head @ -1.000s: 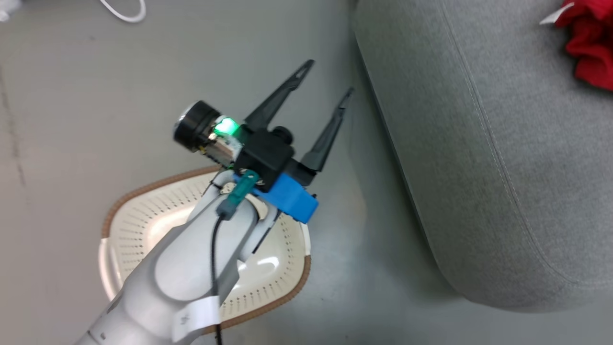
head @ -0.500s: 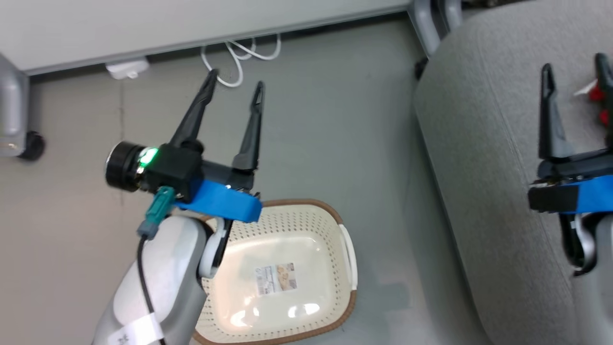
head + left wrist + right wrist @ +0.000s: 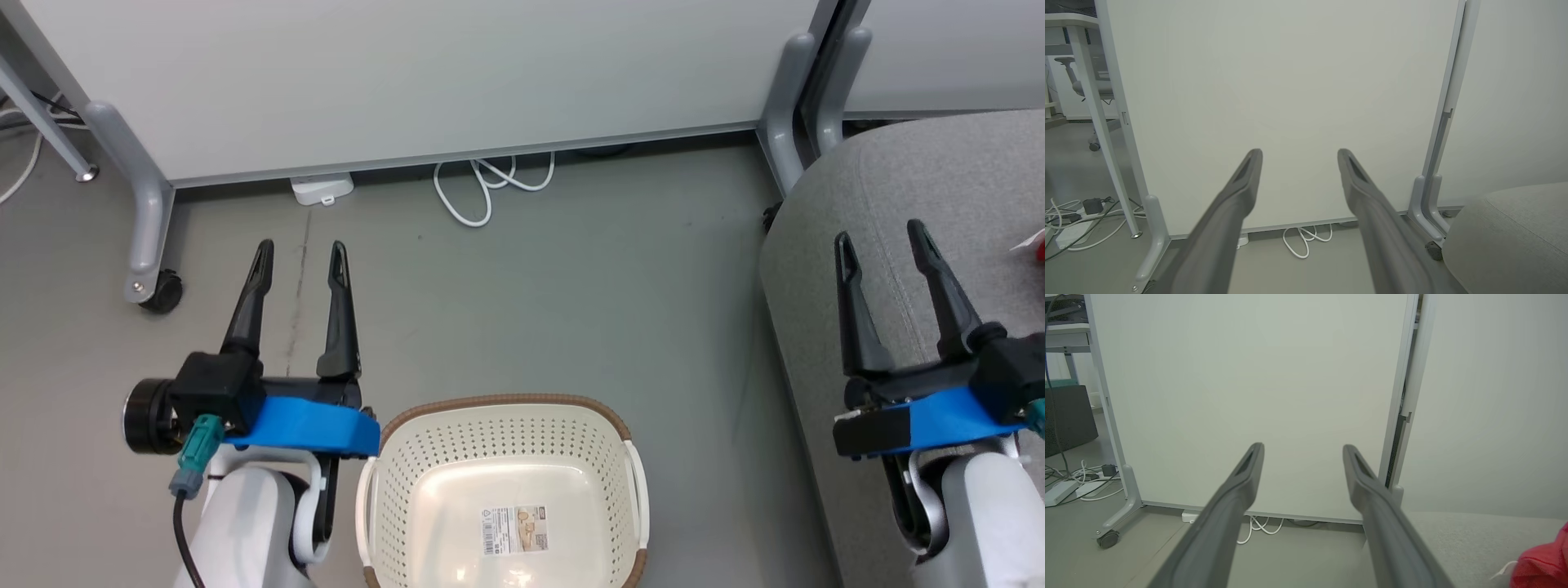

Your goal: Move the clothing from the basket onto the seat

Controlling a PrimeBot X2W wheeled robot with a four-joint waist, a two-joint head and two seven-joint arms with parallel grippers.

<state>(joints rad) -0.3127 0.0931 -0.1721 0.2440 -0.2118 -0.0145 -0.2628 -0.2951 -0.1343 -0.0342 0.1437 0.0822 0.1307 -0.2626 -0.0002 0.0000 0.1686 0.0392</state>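
The cream-white basket (image 3: pixel 392 506) with its brown braided rim sits on the floor at the bottom centre of the head view, holding no clothing, only a label on its bottom. The grey seat (image 3: pixel 882 180) fills the right side. A sliver of red clothing (image 3: pixel 1040 251) lies on the seat at the right edge; the right wrist view shows red clothing (image 3: pixel 1541 561) at its lower right. My left gripper (image 3: pixel 300 255) is open over the floor, left of the basket. My right gripper (image 3: pixel 879 237) is open above the seat's left part.
A white partition panel (image 3: pixel 424 73) on grey wheeled legs (image 3: pixel 147 245) stands across the back. White cables (image 3: pixel 490 184) and a white power adapter (image 3: pixel 322 189) lie on the floor at its foot. Bare grey floor lies between basket and panel.
The head camera has swung up and level, bringing the partition and both grippers into view. The left arm now points straight forward beside the basket. Both grippers stay open.
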